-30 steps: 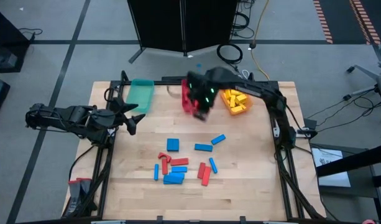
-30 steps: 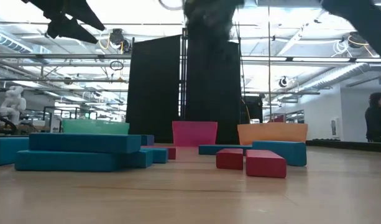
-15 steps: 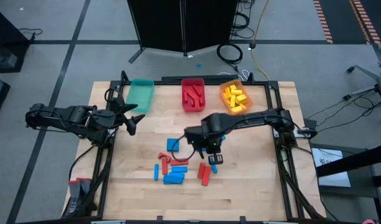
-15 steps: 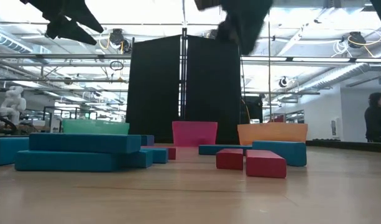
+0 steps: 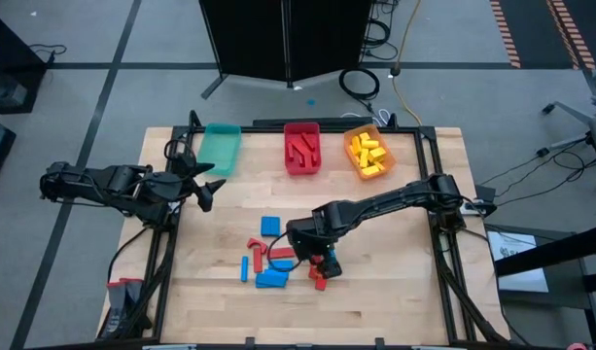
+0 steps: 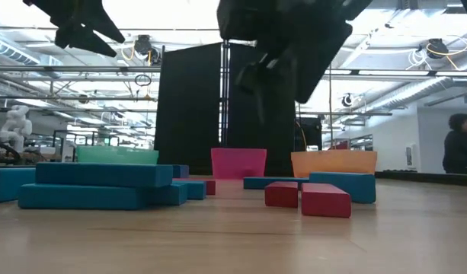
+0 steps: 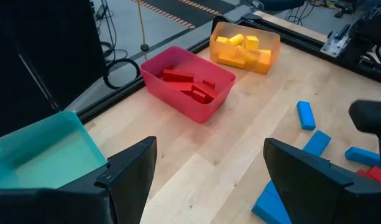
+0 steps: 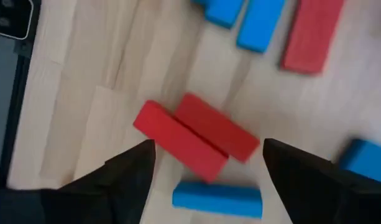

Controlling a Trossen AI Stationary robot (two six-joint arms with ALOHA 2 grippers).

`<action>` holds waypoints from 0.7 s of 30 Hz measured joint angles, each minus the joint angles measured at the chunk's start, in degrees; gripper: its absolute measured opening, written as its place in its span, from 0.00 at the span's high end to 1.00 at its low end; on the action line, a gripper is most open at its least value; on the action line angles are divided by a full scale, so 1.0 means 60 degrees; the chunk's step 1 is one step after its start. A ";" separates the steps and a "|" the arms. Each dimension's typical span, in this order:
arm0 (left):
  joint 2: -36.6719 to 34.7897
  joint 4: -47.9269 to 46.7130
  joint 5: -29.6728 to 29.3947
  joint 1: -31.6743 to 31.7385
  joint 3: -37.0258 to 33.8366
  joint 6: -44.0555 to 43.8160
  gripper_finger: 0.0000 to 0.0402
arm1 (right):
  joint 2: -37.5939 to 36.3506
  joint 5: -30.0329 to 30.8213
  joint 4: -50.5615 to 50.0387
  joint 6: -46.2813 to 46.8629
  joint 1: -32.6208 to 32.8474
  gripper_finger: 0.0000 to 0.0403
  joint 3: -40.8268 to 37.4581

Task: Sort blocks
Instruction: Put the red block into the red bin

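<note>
Right wrist view: the right claw (image 8: 202, 168) hangs spread over a pair of red blocks (image 8: 196, 135) lying side by side and touching, with a blue block (image 8: 217, 195) just beside them on the near side. Nothing is pinched. More blue blocks (image 8: 246, 17) and another red block (image 8: 312, 34) lie farther ahead of the claw.

Judgement on the step: a red block is being lined up for pickup. The two reds touch along their long faces, so one finger has no gap to enter. Best to turn the wrist so the fingers close across the short width of the outer red block alone, or straddle both and accept a double pick, since both belong in the same bin. Descend straight and keep clear of the blue block so it is not dragged.

High view adds the layout: right claw (image 5: 317, 255) sits over the cluster of loose blocks near the surface (image 5: 395, 301) centre; the red bin (image 5: 300, 148) with reds inside, the orange bin (image 5: 368, 154) with yellows and the teal bin (image 5: 220, 148) stand well beyond it along the far edge. Left claw (image 5: 202, 190) waits at the surface's left edge.

Left wrist view: left claw (image 7: 206, 165) spread, empty, facing the bins; the teal bin (image 7: 41, 152) appears empty here.

Low view shows only block heights, with the right arm overhead.
</note>
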 joint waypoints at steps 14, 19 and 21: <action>0.0000 0.0000 0.0004 -0.0002 0.0000 -0.0027 0.25 | 0.0011 0.0789 0.0768 -0.2144 0.0938 0.26 -0.1597; 0.0058 0.0000 0.0000 -0.0001 0.0000 -0.0362 0.25 | 0.0011 0.0880 0.1565 -0.2181 0.1029 0.26 -0.1676; 0.0062 -0.0010 0.0000 -0.0002 0.0000 -0.0521 0.25 | 0.0045 0.0889 0.1917 -0.2179 0.1013 0.26 -0.1676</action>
